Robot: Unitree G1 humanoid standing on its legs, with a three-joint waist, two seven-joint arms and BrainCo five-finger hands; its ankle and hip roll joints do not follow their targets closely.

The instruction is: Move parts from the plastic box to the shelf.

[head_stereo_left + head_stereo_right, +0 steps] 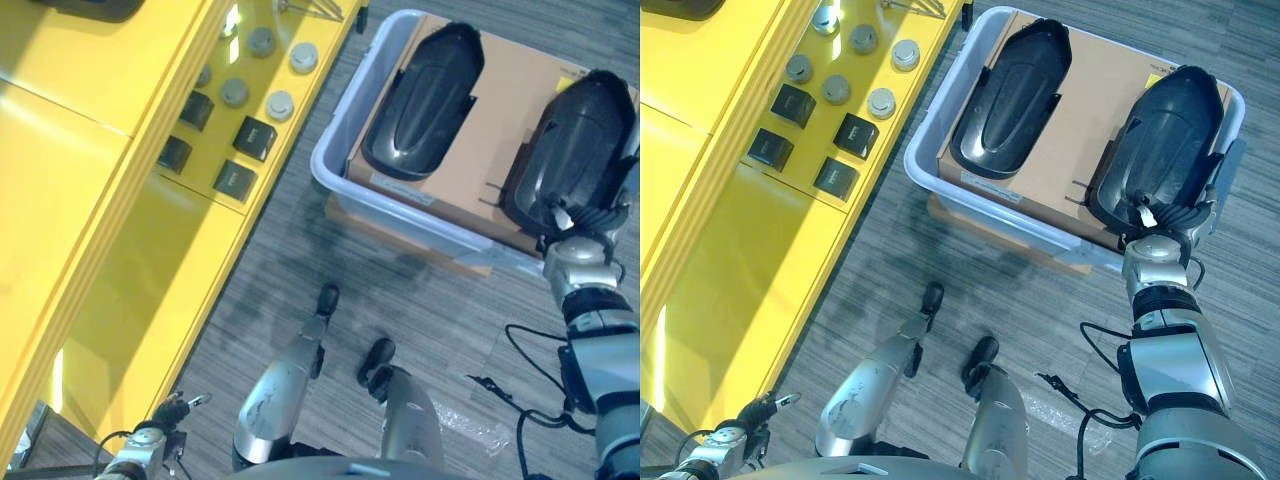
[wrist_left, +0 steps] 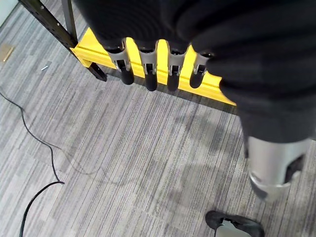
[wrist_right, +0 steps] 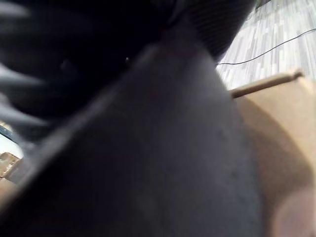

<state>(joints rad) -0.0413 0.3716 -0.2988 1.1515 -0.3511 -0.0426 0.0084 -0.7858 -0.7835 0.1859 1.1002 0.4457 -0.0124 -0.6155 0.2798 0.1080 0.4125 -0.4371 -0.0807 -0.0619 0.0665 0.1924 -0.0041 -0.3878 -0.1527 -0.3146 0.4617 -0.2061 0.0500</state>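
A pale grey plastic box (image 1: 335,170) stands on the floor at the upper right, lined with brown cardboard (image 1: 500,120). Two black moulded parts lie in it: one on the left (image 1: 425,100) and one on the right (image 1: 585,140). My right hand (image 1: 1158,222) is at the near end of the right part, touching it, and that part's dark surface (image 3: 163,148) looms close in the right wrist view. The yellow shelf (image 1: 100,200) runs along the left. My left hand (image 2: 148,74) hangs open above the floor beside the shelf's base, holding nothing.
On the shelf lie several small black blocks (image 1: 255,137) and grey round discs (image 1: 280,103). A flat cardboard sheet (image 1: 400,235) sticks out under the box. A scrap of clear film (image 1: 460,420) lies on the carpet. A black frame leg (image 2: 54,27) stands by the shelf's base.
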